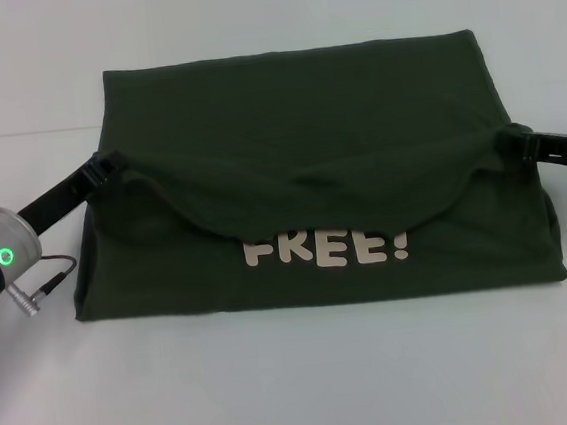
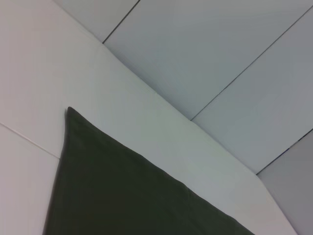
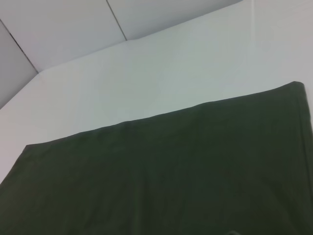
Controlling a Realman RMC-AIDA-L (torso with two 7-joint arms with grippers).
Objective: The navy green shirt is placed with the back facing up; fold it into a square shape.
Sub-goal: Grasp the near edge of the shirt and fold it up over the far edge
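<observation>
The navy green shirt (image 1: pixel 293 101) lies spread across the white table (image 1: pixel 300 382). A fold of it is lifted between my two grippers and sags in the middle. Below the sagging edge the cream "FREE!" lettering (image 1: pixel 325 251) shows, its top partly covered. My left gripper (image 1: pixel 110 167) is shut on the fold's left end. My right gripper (image 1: pixel 514 140) is shut on its right end. The shirt also shows in the left wrist view (image 2: pixel 122 196) and the right wrist view (image 3: pixel 171 171). Neither wrist view shows its own fingers.
A cable with a metal plug (image 1: pixel 44 284) hangs from my left arm (image 1: pixel 1 255) beside the shirt's left edge. The table's back edge meets a pale panelled wall (image 2: pixel 220 49). Bare table lies in front of the shirt.
</observation>
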